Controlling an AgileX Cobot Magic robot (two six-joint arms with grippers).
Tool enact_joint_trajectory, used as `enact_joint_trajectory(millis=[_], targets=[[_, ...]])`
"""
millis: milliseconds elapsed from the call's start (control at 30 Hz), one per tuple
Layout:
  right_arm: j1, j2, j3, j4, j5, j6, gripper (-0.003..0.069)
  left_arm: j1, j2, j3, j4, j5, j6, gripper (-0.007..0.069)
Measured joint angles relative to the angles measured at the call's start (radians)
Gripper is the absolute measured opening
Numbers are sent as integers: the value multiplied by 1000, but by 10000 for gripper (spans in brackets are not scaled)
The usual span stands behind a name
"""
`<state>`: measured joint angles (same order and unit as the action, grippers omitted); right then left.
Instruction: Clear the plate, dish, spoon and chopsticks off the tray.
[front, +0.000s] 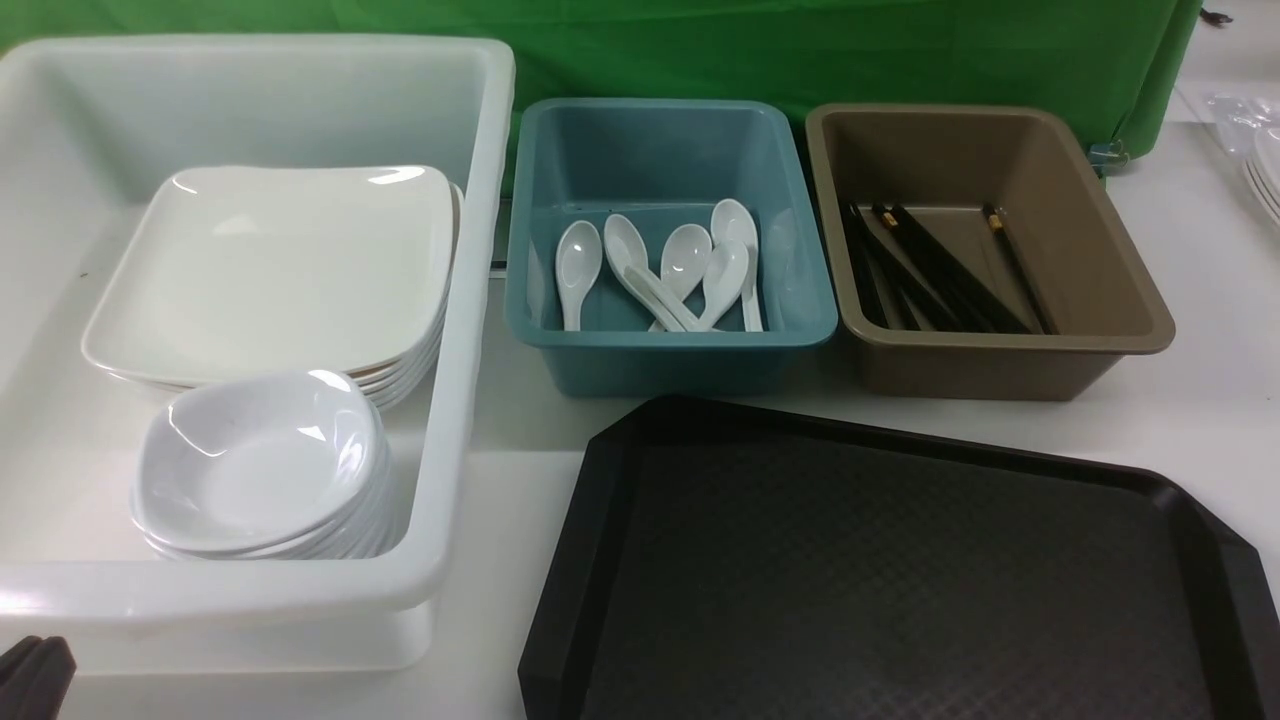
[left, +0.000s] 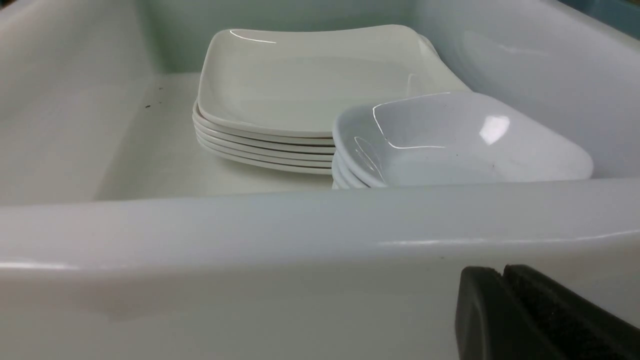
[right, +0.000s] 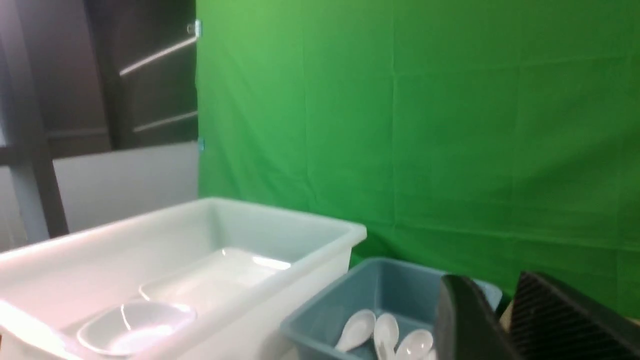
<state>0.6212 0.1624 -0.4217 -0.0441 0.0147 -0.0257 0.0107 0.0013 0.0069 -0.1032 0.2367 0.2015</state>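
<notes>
- green cloth (front: 760, 50) hangs behind three tubs.
- black tray (front: 900, 570) sits bare.
- left gripper (left: 505, 300) fingers pressed together.
- right gripper (right: 505, 320) fingers slightly apart, holding nothing.

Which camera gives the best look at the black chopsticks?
The front view: the chopsticks lie in plain sight inside the brown tub. The left wrist view shows only the white bin's dishes; the right wrist view shows none of them.
</notes>
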Motion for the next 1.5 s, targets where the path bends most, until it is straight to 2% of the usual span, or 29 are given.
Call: enact_joint_trajectory(millis=[100,333,467,667,1500], targets=[[-46,-22,61,4,20,-48,195,0,0,0,0,0,0,17],[-459,-45,378,4,72,-69,202,0,0,0,0,0,0,17],[-573,-111,429,5,178,-47,209,0,0,0,1,0,0,17],[-606,-161,431,5,207,-36,216,0,0,0,5,0,0,17],[-607,-161,431,8,217,-36,238,0,0,0,24,0,0,17]])
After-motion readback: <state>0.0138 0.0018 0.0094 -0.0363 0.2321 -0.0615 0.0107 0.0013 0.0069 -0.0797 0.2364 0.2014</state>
